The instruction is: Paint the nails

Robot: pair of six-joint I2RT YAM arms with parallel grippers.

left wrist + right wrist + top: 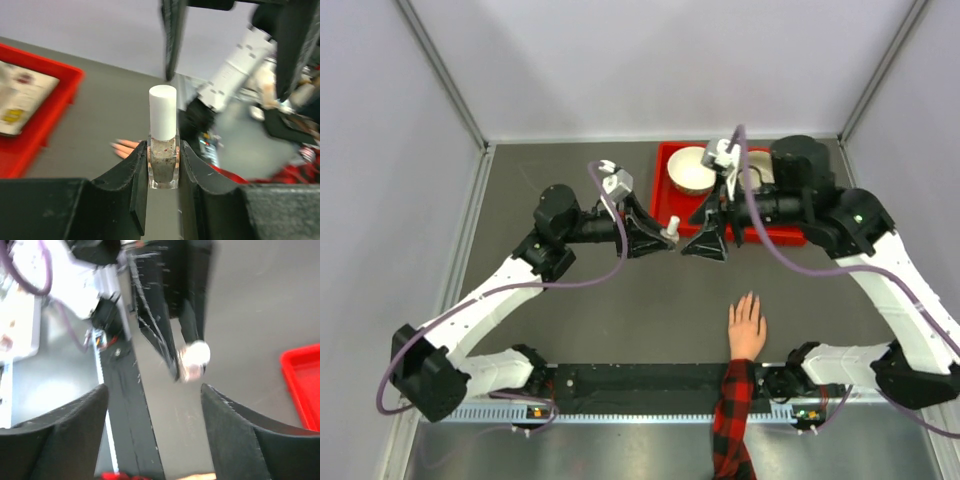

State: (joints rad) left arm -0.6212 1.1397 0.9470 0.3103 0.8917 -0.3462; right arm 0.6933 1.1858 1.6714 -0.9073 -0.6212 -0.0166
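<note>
Left gripper (660, 238) clamps the nail polish bottle (163, 162) by its body, leaving the white cap (163, 112) exposed to the spread-open right gripper (152, 390), probably for uncapping; the nails (750, 298) tip a hand (747, 328) lying flat on the table (620, 320), well apart.

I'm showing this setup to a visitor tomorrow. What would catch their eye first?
A person's hand in a plaid sleeve lies flat on the table near the front edge, right of centre. Mid-table, the robot's left hand clamps a small white-capped bottle, the open right hand facing it. A red tray sits at the back.
</note>
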